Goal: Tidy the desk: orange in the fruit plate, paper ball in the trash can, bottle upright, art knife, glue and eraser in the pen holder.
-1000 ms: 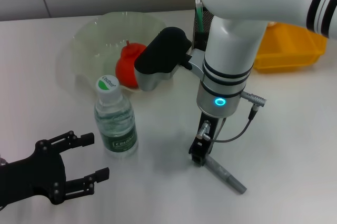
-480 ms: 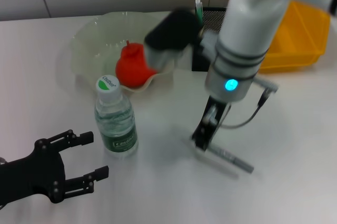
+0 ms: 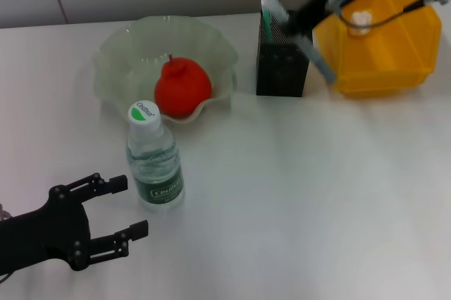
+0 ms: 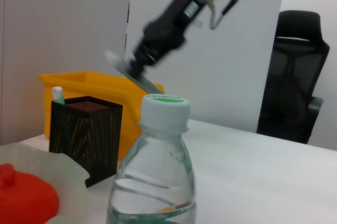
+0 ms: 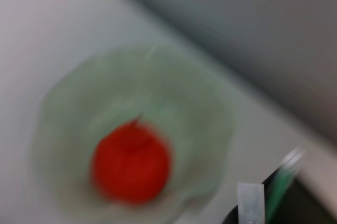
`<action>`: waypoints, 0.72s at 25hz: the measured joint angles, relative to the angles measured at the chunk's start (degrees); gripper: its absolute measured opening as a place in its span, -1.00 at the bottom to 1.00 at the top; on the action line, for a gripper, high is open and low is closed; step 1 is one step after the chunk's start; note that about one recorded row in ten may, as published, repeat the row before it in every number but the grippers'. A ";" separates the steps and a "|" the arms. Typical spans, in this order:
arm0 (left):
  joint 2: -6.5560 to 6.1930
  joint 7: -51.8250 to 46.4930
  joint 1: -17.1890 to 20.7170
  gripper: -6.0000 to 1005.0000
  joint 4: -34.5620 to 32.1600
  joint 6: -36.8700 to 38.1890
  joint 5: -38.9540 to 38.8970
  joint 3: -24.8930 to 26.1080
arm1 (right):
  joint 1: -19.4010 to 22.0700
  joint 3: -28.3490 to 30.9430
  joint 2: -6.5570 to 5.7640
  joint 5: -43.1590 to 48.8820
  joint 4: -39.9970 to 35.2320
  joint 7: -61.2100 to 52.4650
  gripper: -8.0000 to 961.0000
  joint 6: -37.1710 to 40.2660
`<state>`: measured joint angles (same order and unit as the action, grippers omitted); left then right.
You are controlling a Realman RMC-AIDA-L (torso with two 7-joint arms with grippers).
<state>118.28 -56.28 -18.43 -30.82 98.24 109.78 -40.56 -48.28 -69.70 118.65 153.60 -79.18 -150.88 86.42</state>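
The orange (image 3: 182, 86) is bright red-orange, lying in a pale, translucent green plate (image 3: 120, 50) with a wavy rim. The bottle (image 3: 154, 162) is clear plastic with a white cap topped by a green patch and a green label around its body. The pen holder (image 3: 281, 70) is black mesh, with a green-and-white stick (image 3: 271, 13) poking from it. The bin (image 3: 380, 46) at the worktop's far right corner is yellow. The worktop (image 3: 317, 194) is plain white. The left gripper (image 3: 116, 210) is matte black; the knife (image 3: 315, 57) is grey.

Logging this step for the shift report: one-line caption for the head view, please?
Right tool carries the art knife above the pen holder; left tool open beside the upright bottle.
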 joint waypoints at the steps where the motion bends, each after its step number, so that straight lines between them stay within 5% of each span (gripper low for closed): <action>1: 0.02 0.01 -0.28 0.61 0.86 -0.10 -0.05 0.07 | 1.72 0.12 0.12 -0.02 -0.33 1.57 -0.68 -6.00; 9: 0.02 -0.33 -0.45 0.61 1.09 -0.35 -0.17 1.02 | 5.78 -2.07 0.50 -2.28 2.13 6.48 -0.68 -24.17; 18: 0.02 -0.83 -0.54 0.61 1.12 -0.57 -0.38 1.63 | 7.17 -7.59 0.55 -4.60 9.52 7.64 -0.69 -36.12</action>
<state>118.30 -57.11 -18.97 -29.70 97.67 109.40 -38.93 -41.11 -77.29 119.20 149.00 -69.65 -143.24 50.30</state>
